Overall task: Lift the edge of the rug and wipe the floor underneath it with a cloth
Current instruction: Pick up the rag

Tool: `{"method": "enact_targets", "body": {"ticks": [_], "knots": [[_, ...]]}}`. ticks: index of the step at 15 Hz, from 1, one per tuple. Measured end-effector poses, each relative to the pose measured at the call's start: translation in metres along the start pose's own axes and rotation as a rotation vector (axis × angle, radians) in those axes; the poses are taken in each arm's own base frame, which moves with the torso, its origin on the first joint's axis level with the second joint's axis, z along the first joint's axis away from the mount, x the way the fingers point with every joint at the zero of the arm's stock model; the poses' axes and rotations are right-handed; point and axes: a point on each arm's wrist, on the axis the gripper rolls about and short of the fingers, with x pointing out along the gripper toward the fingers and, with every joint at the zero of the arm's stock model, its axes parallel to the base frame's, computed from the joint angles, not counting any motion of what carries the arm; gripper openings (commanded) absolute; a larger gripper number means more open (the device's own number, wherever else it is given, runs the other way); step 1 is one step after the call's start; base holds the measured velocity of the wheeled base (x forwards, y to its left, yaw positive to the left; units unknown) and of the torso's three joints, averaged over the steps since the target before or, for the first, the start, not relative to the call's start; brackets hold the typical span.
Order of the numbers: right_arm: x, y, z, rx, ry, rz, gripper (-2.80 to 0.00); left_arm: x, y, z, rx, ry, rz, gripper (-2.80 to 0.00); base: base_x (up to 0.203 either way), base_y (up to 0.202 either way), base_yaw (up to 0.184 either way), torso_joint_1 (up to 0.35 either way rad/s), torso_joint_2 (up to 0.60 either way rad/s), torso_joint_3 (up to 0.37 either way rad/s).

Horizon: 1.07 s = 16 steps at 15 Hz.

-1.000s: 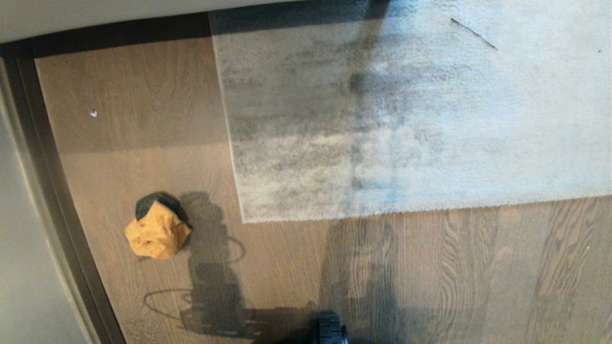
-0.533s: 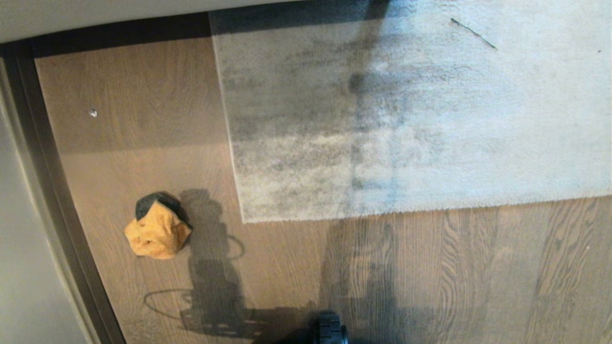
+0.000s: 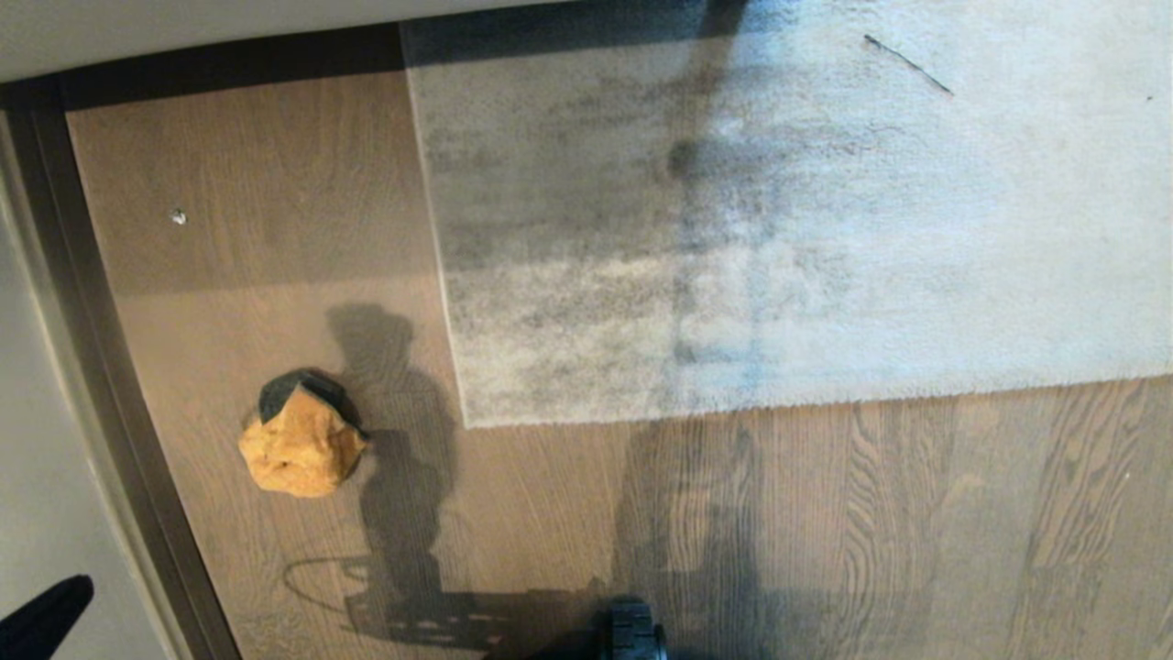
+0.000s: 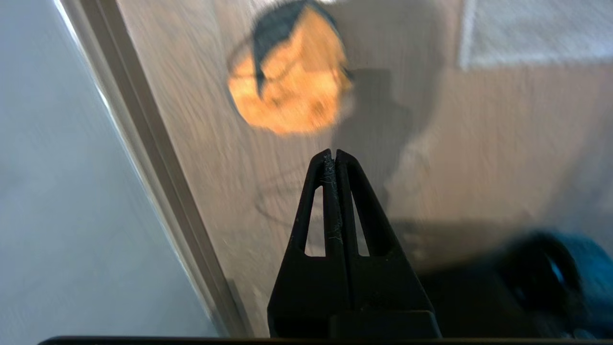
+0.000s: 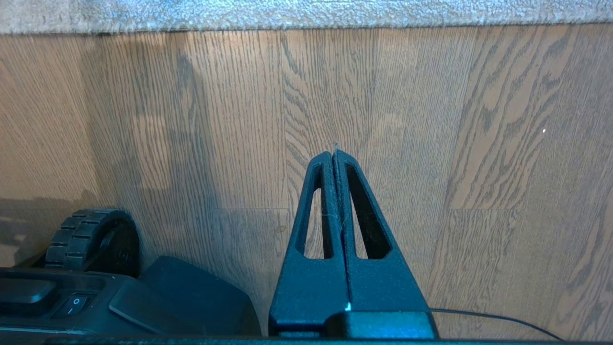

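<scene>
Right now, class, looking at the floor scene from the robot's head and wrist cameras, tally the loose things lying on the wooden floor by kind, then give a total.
Cloths: 1, the cloth, dark grey and mustard, crumpled beside the rug corner.
Rugs: 1, the rug, grey, lying flat.
Small white specks: 1, the speck on the floor near the wall.
Total: 3

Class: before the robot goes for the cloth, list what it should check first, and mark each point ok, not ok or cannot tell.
1. The cloth lies free on the floor, apart from the rug: ok.
2. Left gripper open for the pickup: not ok, shut.
3. Left gripper aimed toward the cloth: ok.
4. Right gripper empty: ok, shut on nothing.
5. The rug edge flat, not yet lifted: ok.
6. Dirt under the rug: cannot tell.
</scene>
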Motion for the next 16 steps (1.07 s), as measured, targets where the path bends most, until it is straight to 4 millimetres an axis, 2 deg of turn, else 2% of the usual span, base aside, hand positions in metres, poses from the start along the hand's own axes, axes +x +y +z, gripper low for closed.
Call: {"method": "enact_targets", "body": {"ticks": [3, 6, 7, 16], "knots": [[0.0, 0.0, 0.0, 0.0, 0.0, 0.0, -2.8, 0.023, 0.0, 0.024, -0.001, -0.058, 0.044, -2.8, 0.0, 0.0, 0.0, 0.0, 0.0, 0.0], [0.0, 0.0, 0.0, 0.0, 0.0, 0.0, -2.8, 0.036, 0.002, 0.032, 0.004, -0.032, 0.071, -2.8, 0.0, 0.0, 0.0, 0.0, 0.0, 0.0], [0.0, 0.0, 0.0, 0.0, 0.0, 0.0, -2.8, 0.038, 0.002, 0.032, 0.003, -0.022, 0.077, 0.0, 0.0, 0.0, 0.0, 0.0, 0.0, 0.0], [0.0, 0.0, 0.0, 0.0, 0.0, 0.0, -2.8, 0.056, 0.003, 0.034, -0.017, 0.049, 0.079, 0.0, 0.0, 0.0, 0.0, 0.0, 0.0, 0.0]]}}
